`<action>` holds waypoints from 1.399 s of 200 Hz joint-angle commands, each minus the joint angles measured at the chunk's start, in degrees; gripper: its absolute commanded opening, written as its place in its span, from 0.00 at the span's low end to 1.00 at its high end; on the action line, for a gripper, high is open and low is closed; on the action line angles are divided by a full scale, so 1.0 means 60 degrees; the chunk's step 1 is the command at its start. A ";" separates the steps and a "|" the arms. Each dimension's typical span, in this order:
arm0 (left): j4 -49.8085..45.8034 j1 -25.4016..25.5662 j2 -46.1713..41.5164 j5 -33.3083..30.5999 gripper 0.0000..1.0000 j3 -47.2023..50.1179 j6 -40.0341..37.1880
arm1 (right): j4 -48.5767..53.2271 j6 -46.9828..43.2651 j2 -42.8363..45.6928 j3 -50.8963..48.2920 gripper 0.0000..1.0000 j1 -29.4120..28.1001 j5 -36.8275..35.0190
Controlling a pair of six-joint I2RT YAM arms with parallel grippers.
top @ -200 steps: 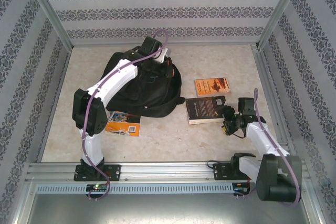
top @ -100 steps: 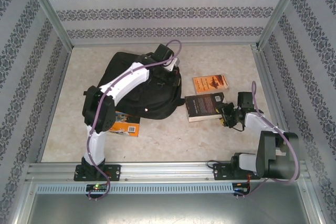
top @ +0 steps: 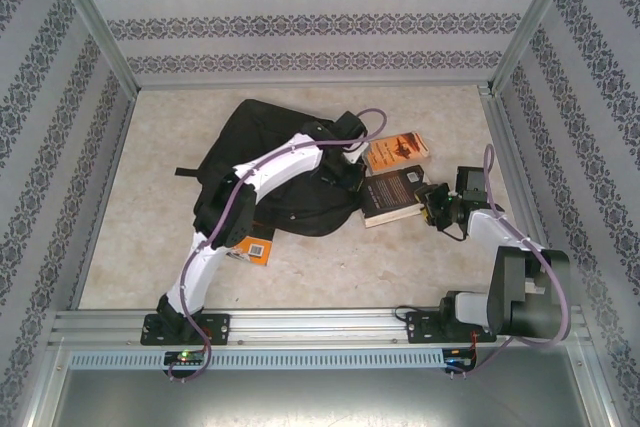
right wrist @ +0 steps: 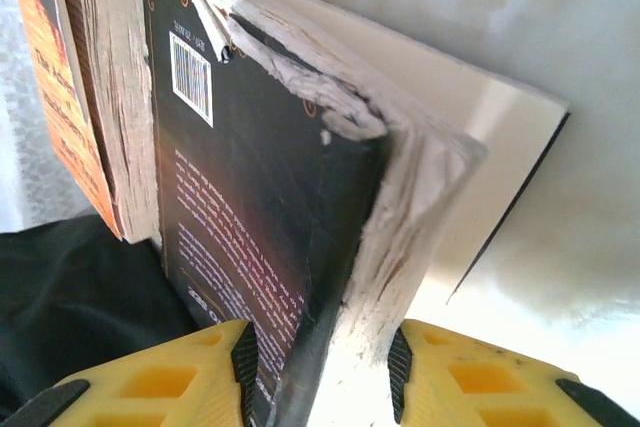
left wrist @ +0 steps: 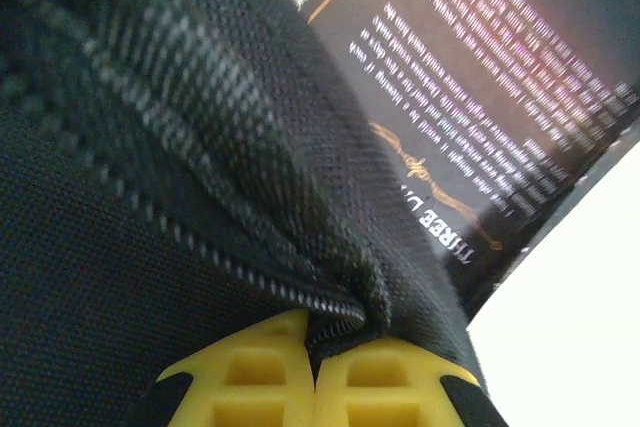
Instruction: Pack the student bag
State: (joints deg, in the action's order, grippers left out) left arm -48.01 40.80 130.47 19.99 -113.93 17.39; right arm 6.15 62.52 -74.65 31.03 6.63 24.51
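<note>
Top external view: over the past second the left end effector (top: 350, 150) has swung right across the student bag (top: 265, 162), drawing the bag's right edge with it. Meanwhile the right end effector (top: 432, 209) has stayed at the black book (top: 393, 197), and book and bag now meet just right of the middle of the tabletop (top: 330, 277). Left wrist view shows the yellow fingers (left wrist: 250, 372) pressed together on a fold of the bag's fabric beside a zipper line, with the book's back cover just beyond. Right wrist view shows that arm's fingers (right wrist: 160, 377) clamped on the book's right-hand edge, its pages crumpled and its cover splayed. An orange book (top: 400, 150) lies just far of the black one, and a second orange book (top: 250, 247) sits just near of the bag, beneath the left arm. With the fabric held and the book at its lip, insertion looks close. Whether the opening is wide enough cannot be told.
</note>
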 commanded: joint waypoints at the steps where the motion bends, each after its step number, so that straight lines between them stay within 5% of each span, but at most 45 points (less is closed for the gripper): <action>1: -0.0441 0.0491 0.0430 0.0259 0.00 -0.0152 -0.0418 | -0.1298 0.0428 -0.0116 0.0098 0.37 -0.0094 0.0325; 101: -0.0433 0.0717 0.0488 0.0254 0.00 -0.0062 -0.0715 | -0.3396 0.0808 -0.2290 0.0332 0.35 -0.0813 0.0120; 137: -0.0759 0.0378 -0.0273 -0.0109 0.00 -0.0113 -0.0635 | -0.2541 0.0256 -0.1314 0.0157 0.15 -0.0827 -0.0453; 156: -0.0960 0.0126 -0.0639 -0.0290 0.00 -0.0084 -0.0642 | -0.1667 -0.0150 -0.0529 0.0310 0.14 -0.0824 -0.0716; 183: -0.1236 -0.0071 -0.0933 -0.0403 0.17 -0.0044 -0.0659 | -0.0241 -0.0624 0.0561 0.0688 0.13 -0.0827 -0.1092; 202: -0.1224 -0.0187 -0.1254 -0.0351 0.44 0.0072 -0.0407 | 0.0613 -0.0972 0.1434 0.1006 0.12 -0.0879 -0.1437; 220: -0.1015 -0.0329 -0.1818 -0.0263 0.59 0.0256 -0.0100 | 0.1378 -0.1300 0.2290 0.1465 0.10 -0.1077 -0.1774; 245: -0.0689 -0.0696 -0.2649 0.0032 0.67 0.0376 0.0386 | 0.2135 -0.1743 0.3108 0.2301 0.11 -0.1442 -0.1767; 280: -0.0298 -0.1291 -0.3307 0.0830 0.76 0.0231 0.0845 | 0.2108 -0.2282 0.3404 0.3349 0.14 -0.1732 -0.0176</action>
State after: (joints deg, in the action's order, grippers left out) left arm -51.66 35.53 113.78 20.84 -111.87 19.14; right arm 18.65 52.84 -55.51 46.48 -2.70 16.86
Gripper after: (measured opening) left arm 0.731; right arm 0.138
